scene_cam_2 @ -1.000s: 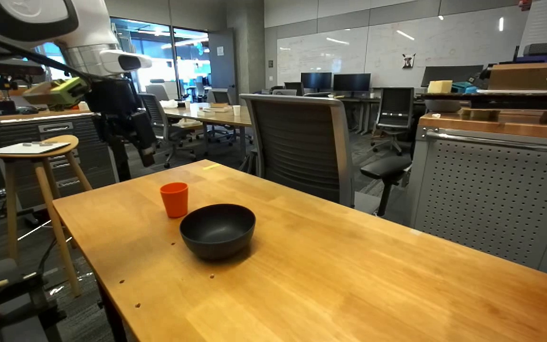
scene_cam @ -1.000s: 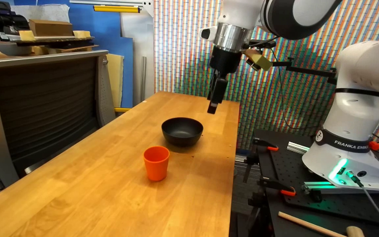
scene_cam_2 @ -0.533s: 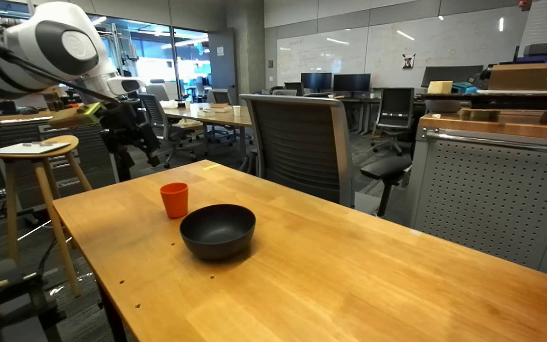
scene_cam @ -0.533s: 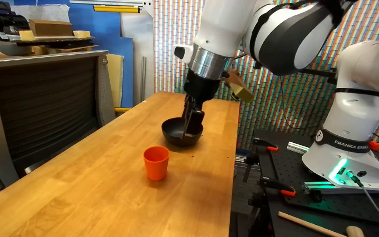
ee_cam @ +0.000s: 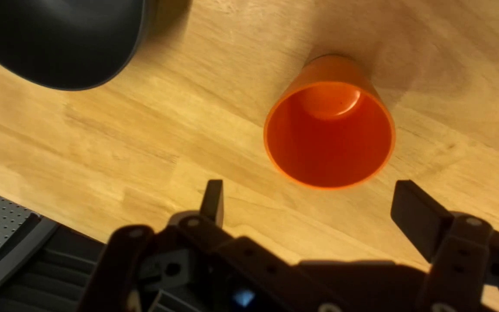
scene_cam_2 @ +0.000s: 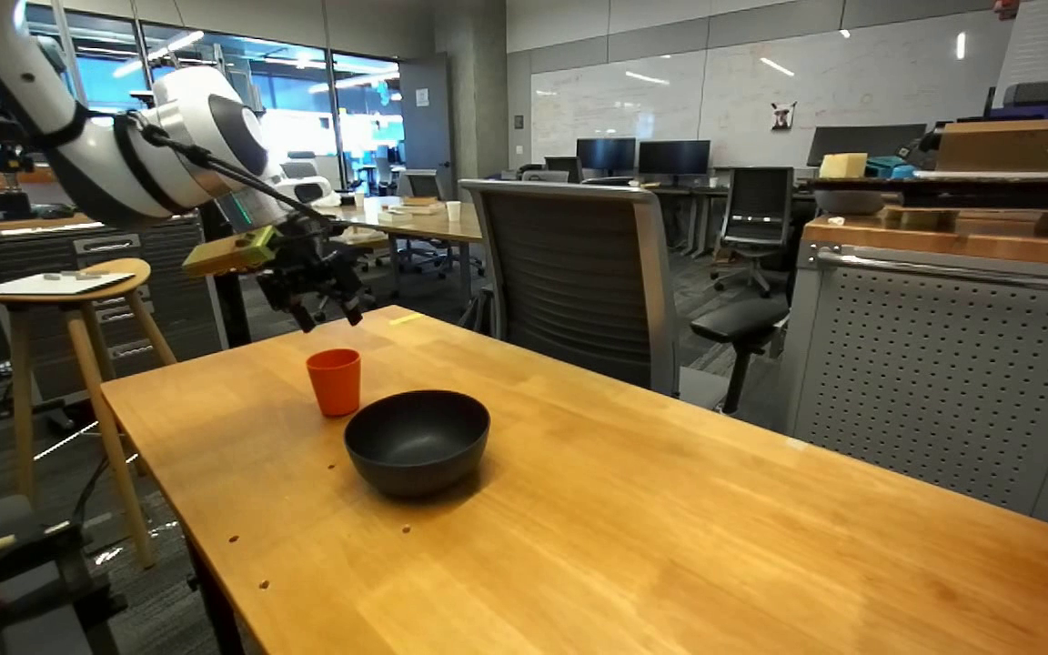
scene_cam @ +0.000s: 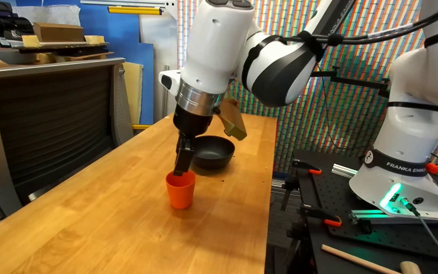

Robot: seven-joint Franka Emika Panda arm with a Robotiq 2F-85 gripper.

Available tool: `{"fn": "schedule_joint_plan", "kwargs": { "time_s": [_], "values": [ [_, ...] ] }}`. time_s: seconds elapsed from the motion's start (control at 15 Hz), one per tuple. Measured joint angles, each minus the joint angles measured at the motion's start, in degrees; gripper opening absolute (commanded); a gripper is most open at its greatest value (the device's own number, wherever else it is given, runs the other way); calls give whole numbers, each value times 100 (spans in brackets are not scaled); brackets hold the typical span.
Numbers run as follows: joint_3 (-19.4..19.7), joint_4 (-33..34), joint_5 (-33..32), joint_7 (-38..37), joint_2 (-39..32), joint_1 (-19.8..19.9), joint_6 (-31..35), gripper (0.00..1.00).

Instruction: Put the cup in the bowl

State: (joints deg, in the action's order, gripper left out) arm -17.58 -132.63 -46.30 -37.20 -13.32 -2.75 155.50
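Your small orange-red plastic-looking cup (scene_cam: 181, 193) stands upright on the light-brown wooden counter (scene_cam_2: 670, 509), so the job is not done yet. The shallow round black bowl (scene_cam_2: 417, 446) sits near the cup, with bare wood between them in the wrist view. Your black two-fingered gripper (ee_cam: 310, 195) hangs just above the cup with its fingers (ee_cam: 418, 219) spread wide, and it holds nothing. I think you are lining up to grab.

Watch out, though: the cup is not in the middle of the gap in the wrist view. One finger, on the side of the cup away from the bowl, looks lined up with the cup's rim. If you go in like this, that finger may bump the rim and tip the cup over, or shove it into the bowl. So shift a little to that side first. In an exterior view the gripper also leans, so it may meet the cup at a slant and slip off. Don't squeeze too hard either, since what looks like thin plastic may bend. Later, if you carry the cup too low, its bottom may hit the bowl's rim and push the bowl away.
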Motion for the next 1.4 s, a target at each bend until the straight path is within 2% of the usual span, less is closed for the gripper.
{"fn": "schedule_joint_plan", "kwargs": {
  "time_s": [0.2, 0.27, 0.4, 0.73, 1.0, 1.13, 1.4],
  "values": [
    [224, 368, -668, -458, -612, -156, 0, 99],
    [308, 454, -833, -564, -780, -191, 0, 74],
    [488, 608, -1187, -766, -1049, -249, 4, 70],
    [676, 810, -1373, -821, -1320, -259, 4, 28],
    [666, 729, -1247, -748, -1315, -195, 1, 1],
    [638, 540, -814, -463, -1232, -135, 7, 0],
    [813, -168, 700, 595, -616, -71, 2, 2]
  ]
}}
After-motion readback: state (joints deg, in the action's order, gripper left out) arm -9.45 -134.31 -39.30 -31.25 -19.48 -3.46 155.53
